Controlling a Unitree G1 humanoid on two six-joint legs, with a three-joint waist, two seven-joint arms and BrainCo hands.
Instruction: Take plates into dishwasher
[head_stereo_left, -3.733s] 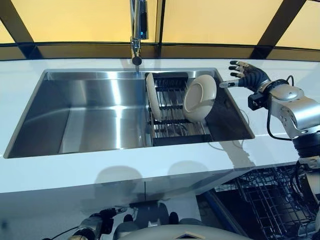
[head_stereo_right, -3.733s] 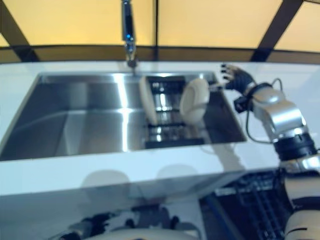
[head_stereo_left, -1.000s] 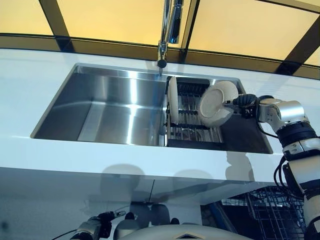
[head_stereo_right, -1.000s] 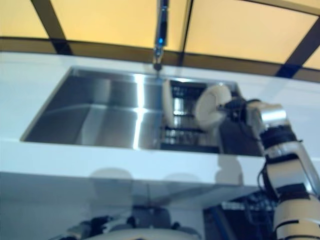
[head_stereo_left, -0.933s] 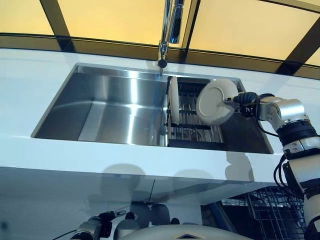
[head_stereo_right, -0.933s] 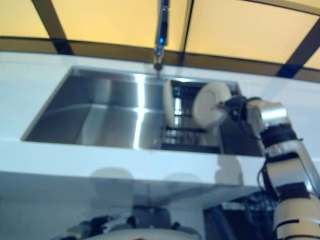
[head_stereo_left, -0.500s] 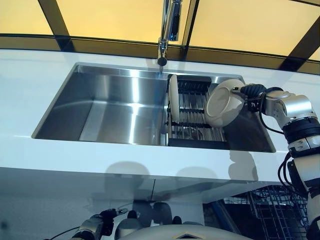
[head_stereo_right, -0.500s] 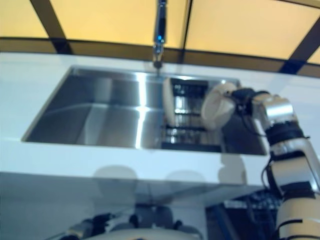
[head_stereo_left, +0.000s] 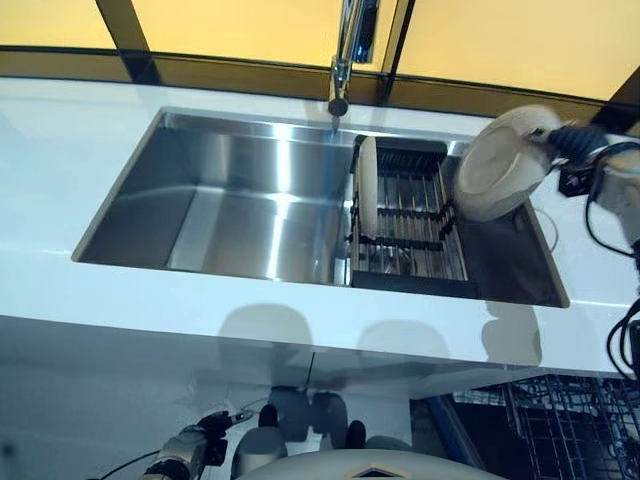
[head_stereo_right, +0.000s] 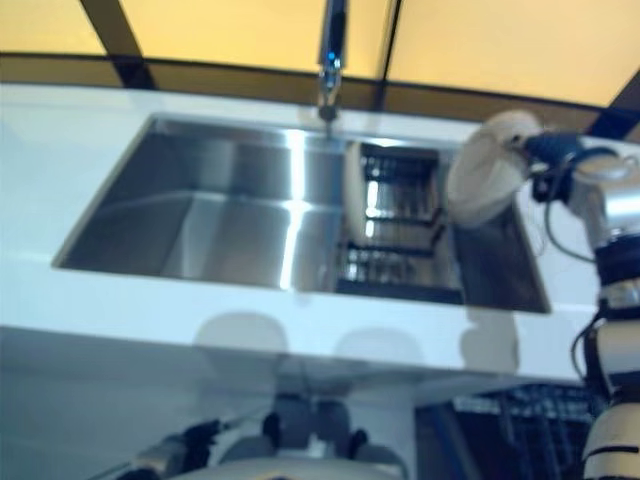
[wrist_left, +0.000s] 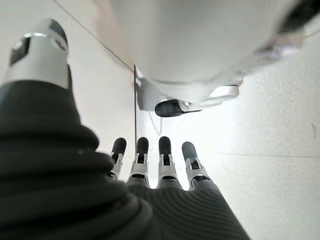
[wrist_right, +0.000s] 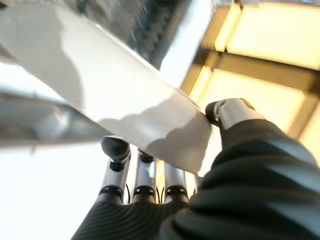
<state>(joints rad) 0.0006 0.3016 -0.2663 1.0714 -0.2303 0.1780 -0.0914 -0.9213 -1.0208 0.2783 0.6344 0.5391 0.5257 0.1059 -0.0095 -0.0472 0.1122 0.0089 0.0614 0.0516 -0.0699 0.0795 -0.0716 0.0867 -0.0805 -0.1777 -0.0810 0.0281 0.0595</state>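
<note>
A white countertop (head_stereo_left: 60, 170) surrounds a wide steel sink (head_stereo_left: 240, 200), with a faucet (head_stereo_left: 345, 60) at its far edge. In the right part of the sink sits a dark dish rack (head_stereo_left: 410, 225), where one white plate (head_stereo_left: 367, 198) stands upright on its edge. The right hand (wrist_right: 200, 150) holds a second white plate (head_stereo_left: 502, 165) above the sink's right end, thumb and fingers pinching its rim. The left hand (wrist_left: 155, 170) hangs low, below the counter, its fingers straight and holding nothing.

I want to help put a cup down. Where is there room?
The sink basin left of the dish rack is bare. So is the white counter beside it. The rack side is crowded: a plate stands there.
</note>
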